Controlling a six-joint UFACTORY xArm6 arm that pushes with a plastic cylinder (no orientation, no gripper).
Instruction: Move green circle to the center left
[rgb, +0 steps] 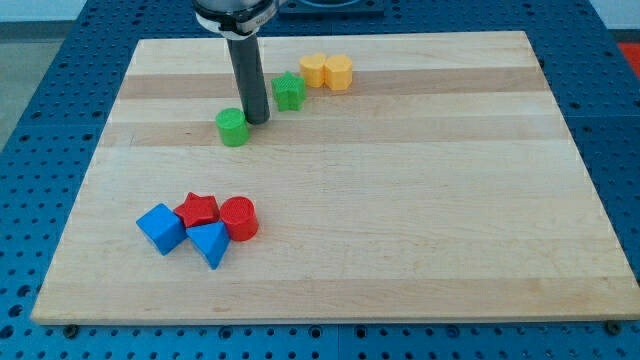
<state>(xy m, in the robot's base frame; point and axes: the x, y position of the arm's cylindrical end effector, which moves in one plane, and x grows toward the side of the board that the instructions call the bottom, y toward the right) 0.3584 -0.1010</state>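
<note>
Resting on the wooden board (400, 200), my tip (257, 121) sits just beside the green circle (232, 127), at its upper right, between it and the green star (289, 91). There is no pincer: the arm ends in a plain rod. 2 yellow blocks (327, 71) touch near the view's top. Lower left cluster: blue cube (160, 227), red star (198, 210), red circle (239, 217), blue triangle (209, 243).

My tip (256, 121) sits just right of the green circle (233, 128), nr touching. Green star (289, 92) lies up-right (yellow blocks (327, 72) beyond); red/blue cluster (199, 229) at btm left.
</note>
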